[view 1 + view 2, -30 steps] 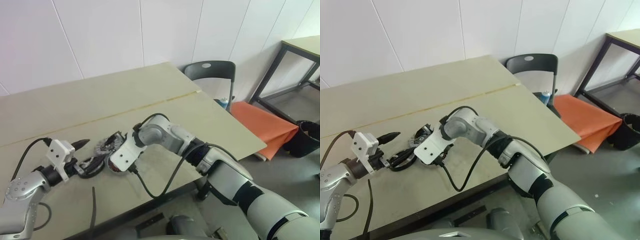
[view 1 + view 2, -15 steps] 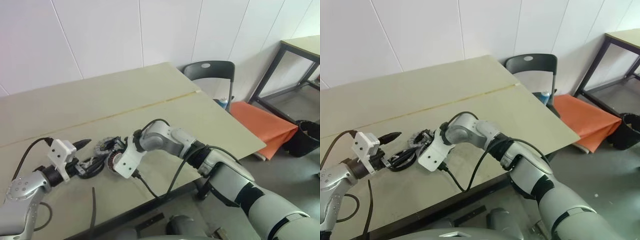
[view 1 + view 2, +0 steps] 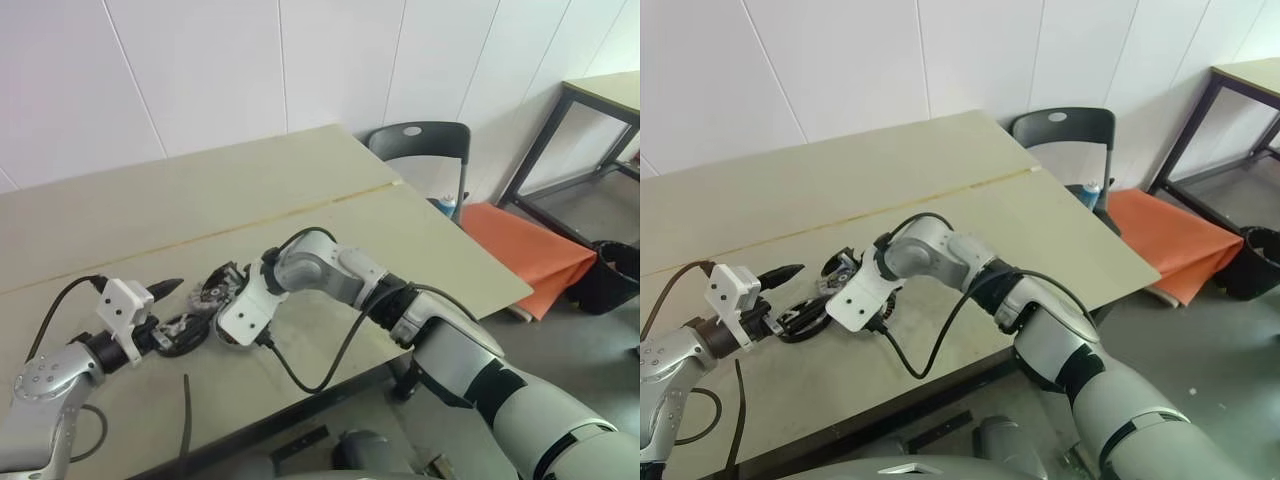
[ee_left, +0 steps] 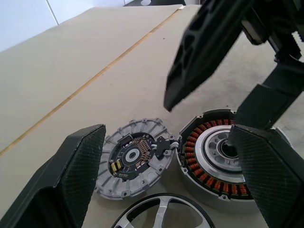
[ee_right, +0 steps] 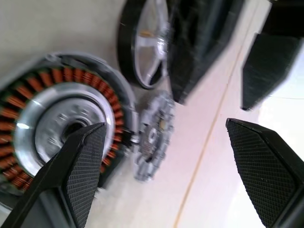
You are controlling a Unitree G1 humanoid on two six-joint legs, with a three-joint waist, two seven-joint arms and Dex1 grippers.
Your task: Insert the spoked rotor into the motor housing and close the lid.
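A pale tan table (image 3: 300, 200) is filling most of the head views, with a thin seam running across its top; beyond its far corner a dark chair (image 3: 425, 150) is standing by the white wall, and an orange sheet (image 3: 525, 250) is lying on the floor past that.

Both arms are reaching over the near part of the table; the right gripper (image 5: 166, 178) is hanging just above the parts with its black fingers (image 5: 80, 166) spread wide and holding nothing; the left gripper (image 4: 171, 180) is hovering low beside the same group, its fingers (image 4: 80, 166) likewise standing wide apart and empty.

The motor housing (image 4: 213, 161) is lying flat on the table, its ring of copper-orange windings showing around a silver centre, open at the top; the lid (image 4: 133, 156), a round silver-grey disc carrying a dark circuit board, is lying flat just beside the housing, joined to it by short wires; the spoked rotor (image 4: 161, 216) is lying on the table near both, its dark rim and silvery spokes facing up, not in the housing.
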